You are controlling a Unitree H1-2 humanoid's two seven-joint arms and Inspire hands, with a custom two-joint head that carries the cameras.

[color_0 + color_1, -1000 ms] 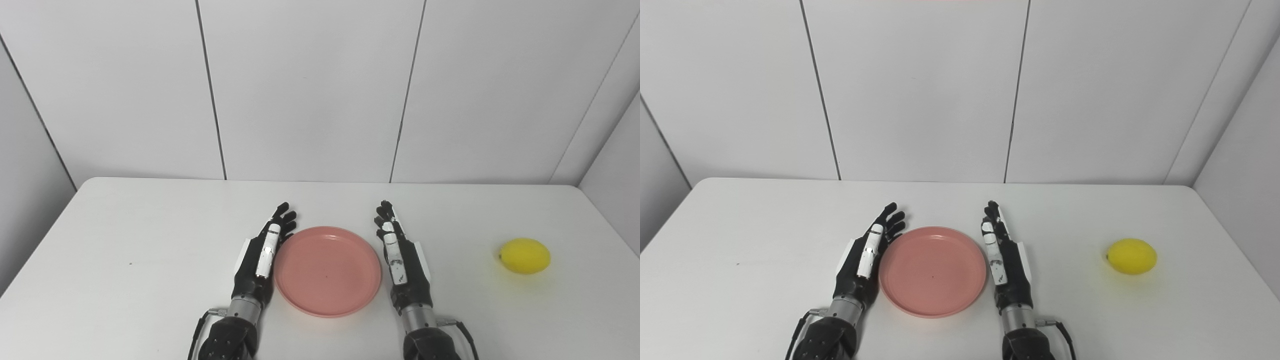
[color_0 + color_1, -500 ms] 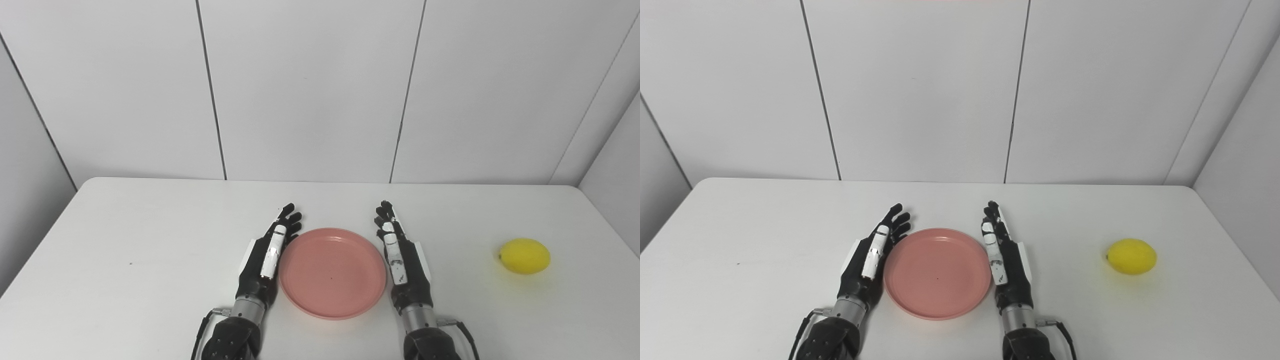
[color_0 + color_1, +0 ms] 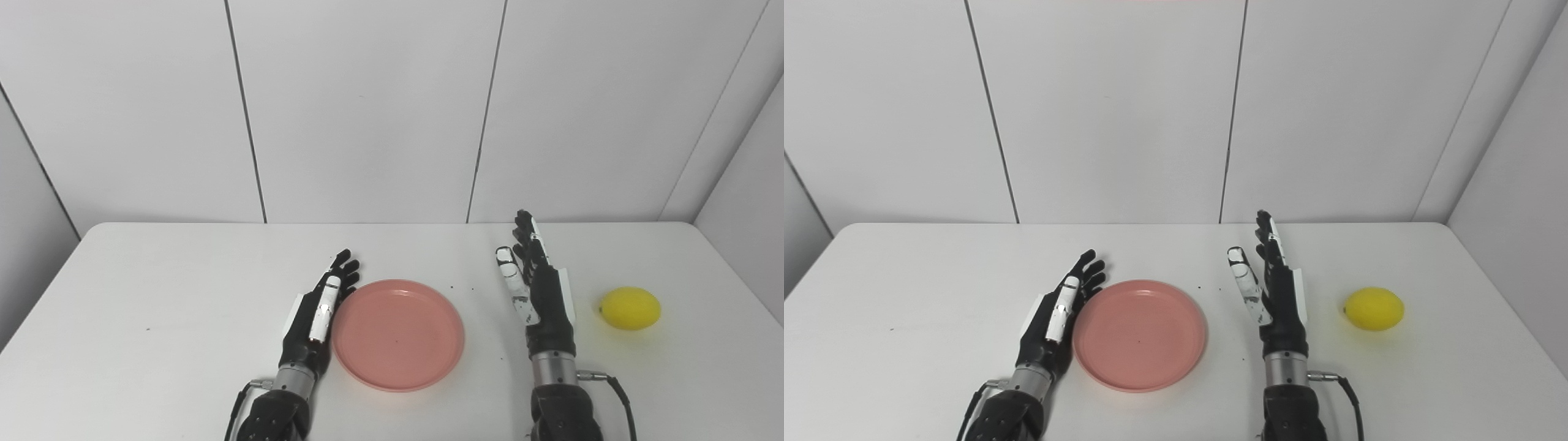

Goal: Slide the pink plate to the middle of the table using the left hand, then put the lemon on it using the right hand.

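The pink plate (image 3: 398,334) lies flat on the white worktop (image 3: 153,294), its rim touching the inner edge of the left robot hand (image 3: 315,318), whose fingers are spread wide and hold nothing. The right robot hand (image 3: 542,294), also wide and empty, stands between plate and lemon (image 3: 629,308), with the lemon just beside its outer edge.
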